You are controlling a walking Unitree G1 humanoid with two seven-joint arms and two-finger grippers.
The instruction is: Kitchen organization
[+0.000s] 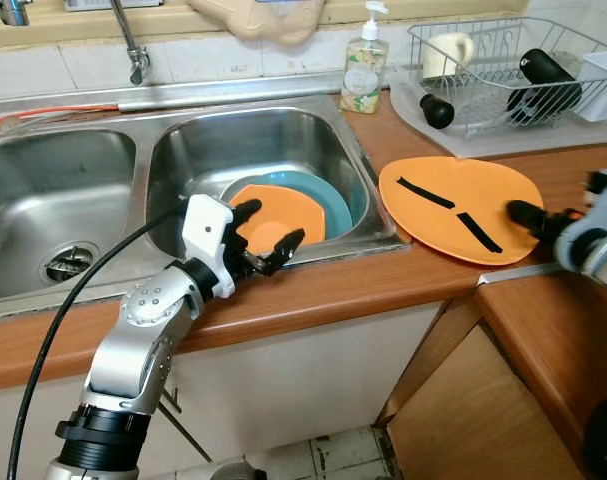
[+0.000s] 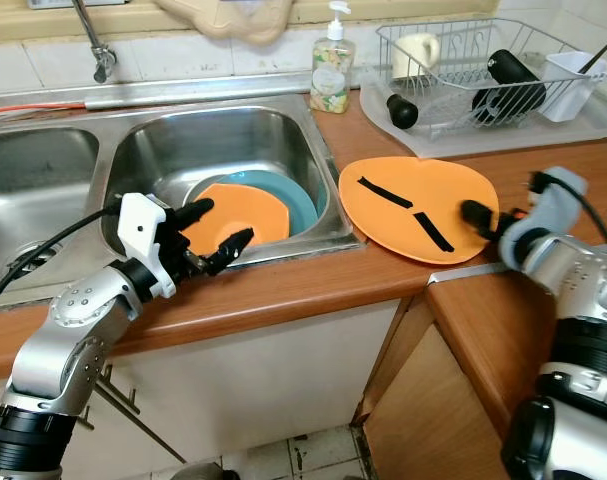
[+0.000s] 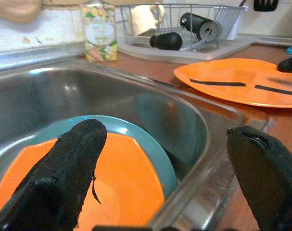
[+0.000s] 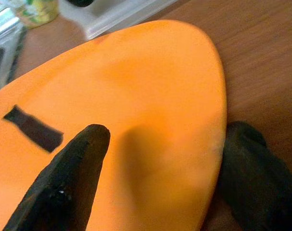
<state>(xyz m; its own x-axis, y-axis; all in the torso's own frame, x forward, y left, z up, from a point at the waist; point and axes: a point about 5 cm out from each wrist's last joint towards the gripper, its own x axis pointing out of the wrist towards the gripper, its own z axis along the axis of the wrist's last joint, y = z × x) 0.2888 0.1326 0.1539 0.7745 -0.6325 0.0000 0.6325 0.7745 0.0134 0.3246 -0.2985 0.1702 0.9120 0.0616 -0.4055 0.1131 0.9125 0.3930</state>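
Closest to the head camera, the left gripper (image 1: 268, 238) hangs over the front rim of the right sink basin (image 1: 183, 150), its two black fingers spread wide with nothing between them. Just beyond the fingertips, one small orange plate (image 1: 273, 215) lies flat on one teal plate (image 1: 338, 200) at the bottom of that basin.

On the wooden counter (image 1: 313, 290) to the right of the sink lies one large orange plate (image 1: 453, 195), a flat oval whose long axis runs roughly left to right along the counter, with two black strips (image 1: 425, 192) stuck across its top. Its left edge sits just beside the sink rim. The right gripper (image 2: 480, 215) is at the plate's right edge; in the right wrist view one finger (image 4: 64, 178) lies over the orange surface and the other is down on the wood beside the rim, so the jaws stand open astride the edge.

Behind the plate stands a wire dish rack (image 1: 483, 110) on a pale tray, holding a cream mug (image 1: 448, 50), two black cylinders (image 1: 543, 70) and a white cutlery holder (image 1: 603, 85). One soap bottle (image 1: 364, 75) stands between the rack and the sink. A second basin (image 1: 43, 190) lies to the left, with a tap (image 1: 133, 50) above.
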